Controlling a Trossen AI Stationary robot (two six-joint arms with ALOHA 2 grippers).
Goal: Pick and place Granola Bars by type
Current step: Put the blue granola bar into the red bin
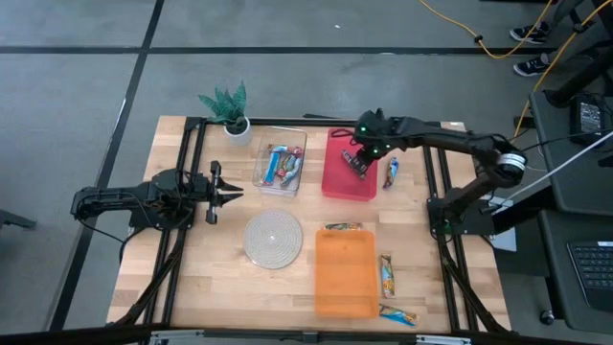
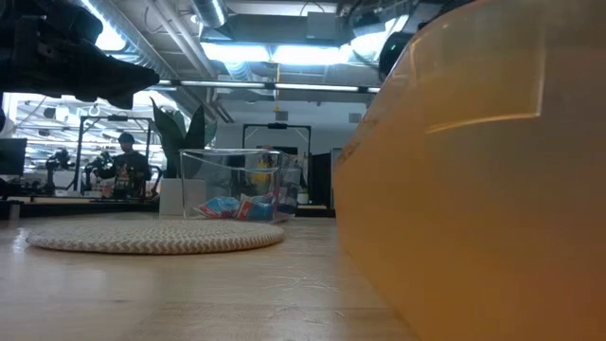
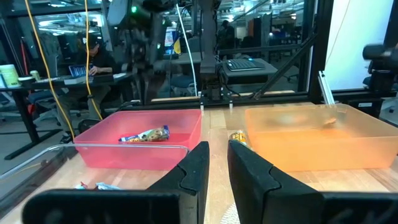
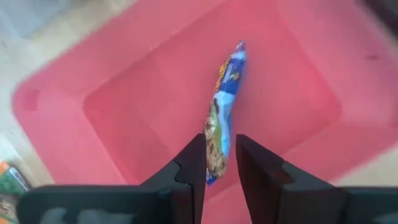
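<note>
One blue-and-tan Granola Bar (image 4: 224,106) lies flat on the floor of the red bin (image 1: 335,182); the left wrist view shows the same bar (image 3: 146,134) there. My right gripper (image 1: 359,161) hangs over that bin, pointing down. It is open by a narrow gap (image 4: 221,146) and clear of the bar. Several bars (image 1: 280,165) lie in the clear bin (image 1: 261,144). Loose bars (image 1: 391,172) rest on the table right of the red bin, at the orange bin's far edge (image 1: 343,227), right of it (image 1: 386,275) and near its near right corner (image 1: 396,314). My left gripper (image 1: 238,195) waits shut at the table's left.
The orange bin (image 1: 345,287) stands near the table's front, and its wall fills the right of the low view (image 2: 473,189). A round woven mat (image 1: 273,238) lies left of it. A potted plant (image 1: 230,110) stands at the far left corner. Black frame rails run along both sides.
</note>
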